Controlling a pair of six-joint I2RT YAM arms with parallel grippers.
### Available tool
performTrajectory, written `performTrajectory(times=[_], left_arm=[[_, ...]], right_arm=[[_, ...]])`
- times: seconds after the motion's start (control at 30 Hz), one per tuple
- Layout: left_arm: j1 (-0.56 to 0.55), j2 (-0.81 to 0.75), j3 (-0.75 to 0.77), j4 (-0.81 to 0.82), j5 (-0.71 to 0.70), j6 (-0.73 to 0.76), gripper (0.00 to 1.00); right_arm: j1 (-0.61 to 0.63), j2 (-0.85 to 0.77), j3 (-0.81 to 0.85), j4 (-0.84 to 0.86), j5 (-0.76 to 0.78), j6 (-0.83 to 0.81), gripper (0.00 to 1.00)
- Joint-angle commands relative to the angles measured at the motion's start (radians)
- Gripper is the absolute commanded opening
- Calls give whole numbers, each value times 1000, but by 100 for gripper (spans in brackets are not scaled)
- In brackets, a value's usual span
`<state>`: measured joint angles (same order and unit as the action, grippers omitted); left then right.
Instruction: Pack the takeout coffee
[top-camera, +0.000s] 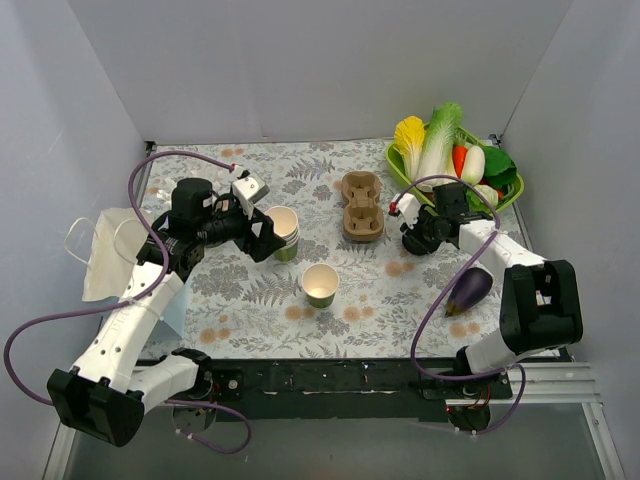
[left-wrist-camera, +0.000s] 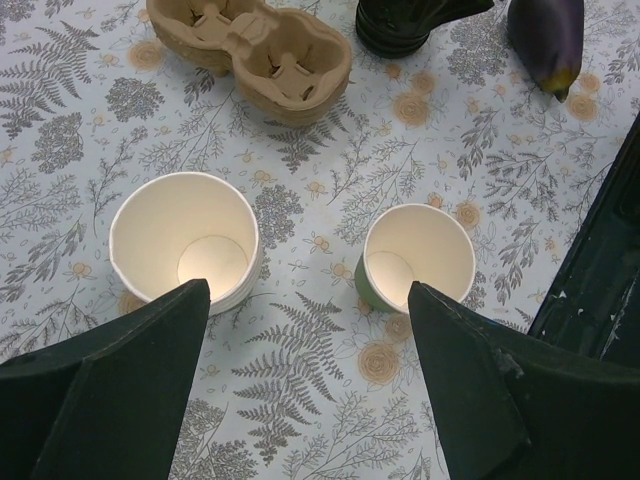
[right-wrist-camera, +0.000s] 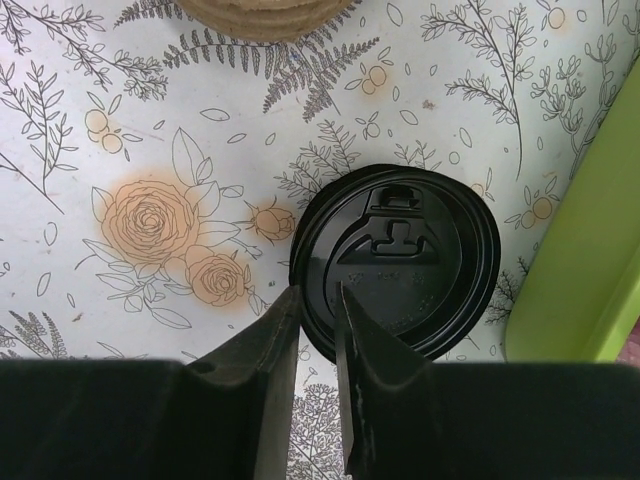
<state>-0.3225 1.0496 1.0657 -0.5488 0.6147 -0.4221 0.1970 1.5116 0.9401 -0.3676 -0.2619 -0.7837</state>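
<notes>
The takeout coffee is not yet whole: its paper cup (top-camera: 320, 285) stands open and lidless in the middle of the surface (top-camera: 250, 320), ready for capping. At its 2 o'clock the black lid (right-wrist-camera: 400, 265) lies flat. My right hand (right-wrist-camera: 316, 292) straddles the lid's near rim, fingers a slit apart, and I cannot tell if it grips. My left hand (left-wrist-camera: 308, 290) hovers wide open and empty at the cup's 10 o'clock. No writing is readable.

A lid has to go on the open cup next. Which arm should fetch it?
Right. The right tool straddles the rim of the black lid, jaws narrow. The left tool hangs open by the stacked cups, away from the lid.
</notes>
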Motion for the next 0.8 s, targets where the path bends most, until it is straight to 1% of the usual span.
performTrajectory(times=[0.0,0.17,0.4,0.53,0.77], left_arm=[[5,-34,-21,-2,25,16,81],[5,-34,-23,-2,31,19,81],[5,-30,-19,-5,40,20,81],[5,-26,-19,-7,42,20,81],[7,-22,-16,-11,45,23,81]], right_arm=[[1,-39,20,4,-34,6,32],[1,-56,23,-4,-48,-3,36],[2,-50,17,-31,-96,-22,38],[2,-16,20,-31,-85,-20,38],[2,-5,16,-16,-76,-15,38]])
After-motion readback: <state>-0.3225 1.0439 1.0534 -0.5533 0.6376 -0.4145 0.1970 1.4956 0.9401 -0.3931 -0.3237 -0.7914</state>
